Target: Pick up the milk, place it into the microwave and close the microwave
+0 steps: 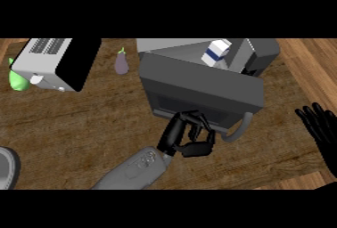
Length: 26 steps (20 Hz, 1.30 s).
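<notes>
The milk carton (217, 52), white with a blue band, stands upright inside the grey microwave (258, 50) at the top centre. The microwave door (204, 87) hangs partly open towards me, its dark window low down and its curved handle (241, 130) at the lower right. My left hand (187, 136) is against the door's lower edge, just left of the handle, with fingers curled and nothing in them. At the view's right edge, my right hand (319, 127) rests open with its fingers up, apart from the microwave.
A white and black toaster (49, 62) sits at the top left with a green vegetable (18, 80) beside it. A purple eggplant (121, 62) lies just left of the microwave. A grey round rim (6, 167) shows at the left edge.
</notes>
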### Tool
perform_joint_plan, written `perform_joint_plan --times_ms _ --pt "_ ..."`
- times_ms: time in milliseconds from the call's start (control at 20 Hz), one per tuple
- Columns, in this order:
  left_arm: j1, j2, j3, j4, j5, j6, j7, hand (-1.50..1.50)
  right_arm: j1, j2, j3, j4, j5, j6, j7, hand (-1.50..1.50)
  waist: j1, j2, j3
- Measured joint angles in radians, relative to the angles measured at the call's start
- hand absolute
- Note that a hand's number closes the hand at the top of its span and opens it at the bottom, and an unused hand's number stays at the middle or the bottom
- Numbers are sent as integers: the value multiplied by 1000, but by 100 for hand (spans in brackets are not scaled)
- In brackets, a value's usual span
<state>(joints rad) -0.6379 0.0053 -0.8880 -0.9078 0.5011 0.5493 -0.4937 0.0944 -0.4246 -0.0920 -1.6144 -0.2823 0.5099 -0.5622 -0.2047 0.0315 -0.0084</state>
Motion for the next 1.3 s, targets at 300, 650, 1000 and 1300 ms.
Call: perform_joint_plan --times_ms 300,650,1000,1300 --pt "-69 -5 30 21 102 106 -8 -150 -32 -43 -26 -33 -36 17 28 -150 -30 10 1" --pt "-155 -6 51 75 201 179 21 -150 -102 -121 -92 -69 -4 -6 34 150 -70 21 2" --pt "-155 -6 49 50 287 230 -8 -150 -176 -204 -160 -103 105 -74 19 150 -81 32 1" --pt "-168 -6 40 45 344 243 -42 -150 -215 -228 -175 -100 144 -100 18 150 -79 44 3"
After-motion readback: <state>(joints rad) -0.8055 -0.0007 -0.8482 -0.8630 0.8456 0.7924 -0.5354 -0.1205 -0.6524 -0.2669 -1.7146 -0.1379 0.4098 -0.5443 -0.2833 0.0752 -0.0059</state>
